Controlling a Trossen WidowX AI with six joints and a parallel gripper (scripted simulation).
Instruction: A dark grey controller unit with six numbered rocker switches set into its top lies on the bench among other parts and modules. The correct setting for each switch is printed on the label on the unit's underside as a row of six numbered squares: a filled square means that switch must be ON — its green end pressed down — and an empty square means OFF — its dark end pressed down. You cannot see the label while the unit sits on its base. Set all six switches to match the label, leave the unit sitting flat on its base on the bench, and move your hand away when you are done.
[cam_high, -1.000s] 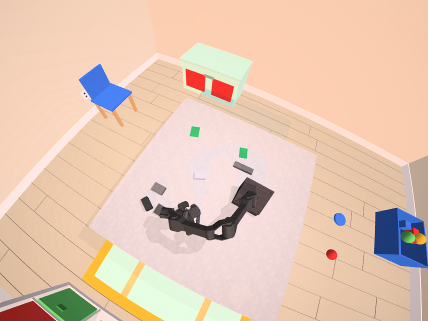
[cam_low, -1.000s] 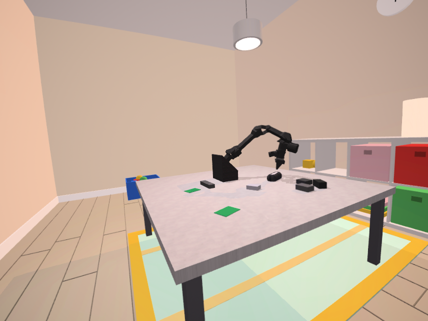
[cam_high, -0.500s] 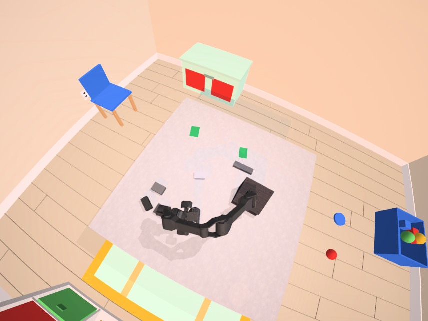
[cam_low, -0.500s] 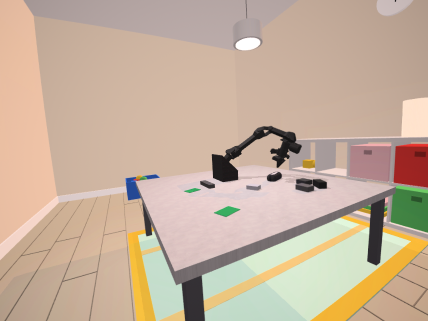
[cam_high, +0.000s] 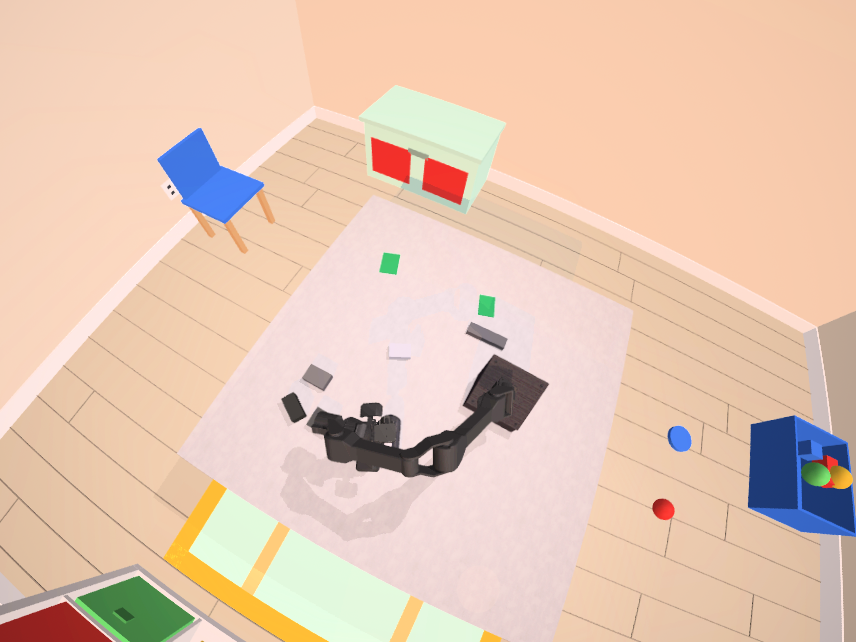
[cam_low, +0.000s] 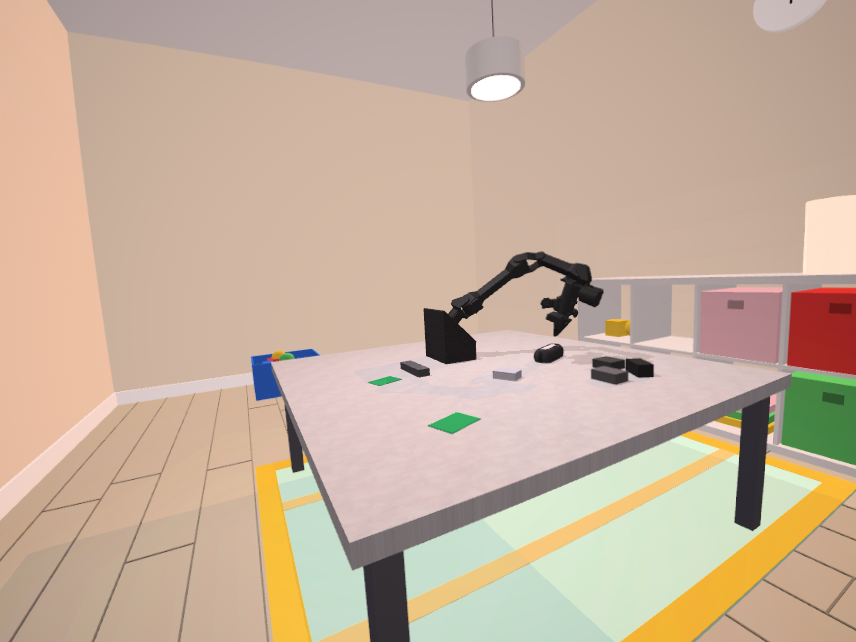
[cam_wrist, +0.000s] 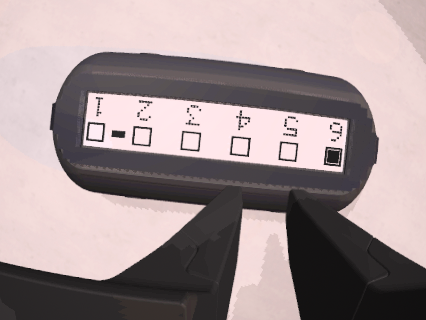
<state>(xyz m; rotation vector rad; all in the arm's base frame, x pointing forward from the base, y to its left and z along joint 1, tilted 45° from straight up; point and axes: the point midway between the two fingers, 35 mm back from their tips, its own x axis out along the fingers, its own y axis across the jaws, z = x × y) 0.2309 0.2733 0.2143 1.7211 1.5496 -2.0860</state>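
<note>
The dark grey controller unit (cam_low: 548, 353) (cam_wrist: 215, 177) lies upside down on the bench (cam_low: 414, 476) (cam_high: 484, 545), its label (cam_wrist: 215, 131) facing up. In the wrist view the label's numbers appear inverted. Squares 1, 2, 3, 4 and 5 are empty; square 6 (cam_wrist: 333, 156) is filled. A small black dash (cam_wrist: 118, 134) lies between squares 1 and 2. The rocker switches are hidden underneath. My gripper (cam_wrist: 263, 202) (cam_low: 557, 331) is narrowly open and empty, its tips over the unit's long edge below squares 4 to 6. It hangs tilted above the unit. In the top view the arm largely hides the unit.
Dark blocks (cam_high: 317, 377) (cam_high: 293, 407) (cam_low: 609, 374) lie close by. A pale block (cam_high: 399, 351) (cam_low: 506, 374), a long grey bar (cam_high: 486, 335) (cam_low: 414, 368) and green cards (cam_high: 389, 263) (cam_high: 486, 306) lie farther off. The arm's base (cam_high: 525, 393) (cam_low: 445, 338) stands on the bench.
</note>
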